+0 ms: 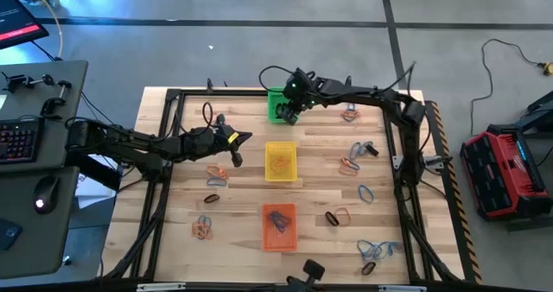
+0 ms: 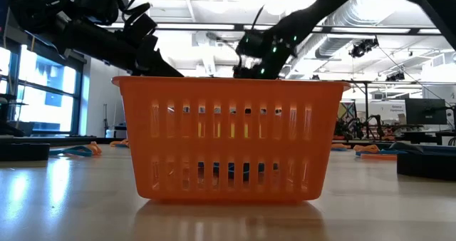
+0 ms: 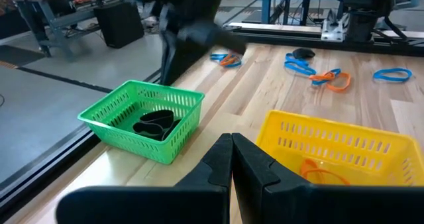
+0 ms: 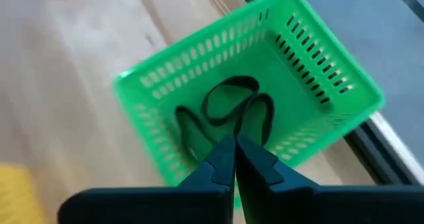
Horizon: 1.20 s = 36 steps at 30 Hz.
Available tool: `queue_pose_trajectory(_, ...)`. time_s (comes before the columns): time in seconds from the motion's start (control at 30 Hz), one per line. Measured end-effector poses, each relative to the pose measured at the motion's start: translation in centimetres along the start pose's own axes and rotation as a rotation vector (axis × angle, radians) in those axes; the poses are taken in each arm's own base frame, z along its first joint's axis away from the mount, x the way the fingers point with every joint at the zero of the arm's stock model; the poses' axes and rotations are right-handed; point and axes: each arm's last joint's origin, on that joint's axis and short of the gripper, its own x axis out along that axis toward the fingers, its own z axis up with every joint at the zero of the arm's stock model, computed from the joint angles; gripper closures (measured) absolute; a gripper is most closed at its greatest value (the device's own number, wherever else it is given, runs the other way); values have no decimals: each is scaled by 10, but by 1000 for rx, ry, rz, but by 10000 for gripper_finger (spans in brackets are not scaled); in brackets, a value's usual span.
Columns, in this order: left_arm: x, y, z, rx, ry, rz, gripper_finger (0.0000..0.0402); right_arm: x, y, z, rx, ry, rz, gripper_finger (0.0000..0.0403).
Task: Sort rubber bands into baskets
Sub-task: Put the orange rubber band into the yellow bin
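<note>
Three baskets stand in a row down the table's middle: green [image 1: 276, 104] farthest, yellow [image 1: 280, 161], orange [image 1: 278, 226] nearest. Black rubber bands [image 4: 232, 108] lie on the green basket's floor [image 4: 311, 71]. An orange band [image 3: 321, 174] lies in the yellow basket [image 3: 338, 144]. My right gripper [image 4: 233, 144] hangs shut above the green basket, pointing steeply down, with nothing between its fingers. My left gripper [image 3: 232, 148] is shut and empty, hovering left of the yellow basket [image 1: 235, 154].
Loose bands lie scattered on the wooden table: blue ones [image 1: 361, 149] [image 1: 380, 250] on the right, orange ones [image 1: 216, 175] [image 1: 203, 230] on the left, black ones [image 1: 212, 199] [image 1: 337, 216]. A black frame [image 1: 406, 154] borders the table. The orange basket [image 2: 228, 137] fills the low view.
</note>
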Motion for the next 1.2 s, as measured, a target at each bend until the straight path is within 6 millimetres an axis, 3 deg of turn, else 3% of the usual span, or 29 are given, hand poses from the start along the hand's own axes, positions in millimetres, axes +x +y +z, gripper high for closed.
queue_pose_trajectory(0.23,0,0,1,-2,-6,1,401,-23,31,-1,-113,32,-35,403)
queue_pose_trajectory(0.47,0,1,3,-9,-27,10,402,-23,67,-10,-151,-98,-39,403)
queue_pose_trajectory(0.63,0,-1,2,-7,-25,-24,402,-37,81,-48,-95,-193,-6,403)
queue_pose_trajectory(0.87,1,3,1,12,-7,-11,401,-86,100,-110,-12,-355,-20,403)
queue_pose_trajectory(1.0,7,7,1,65,139,9,402,-110,109,-140,21,-446,-29,403)
queue_pose_trajectory(1.2,13,25,20,51,442,89,401,-129,117,-167,46,-517,-54,403)
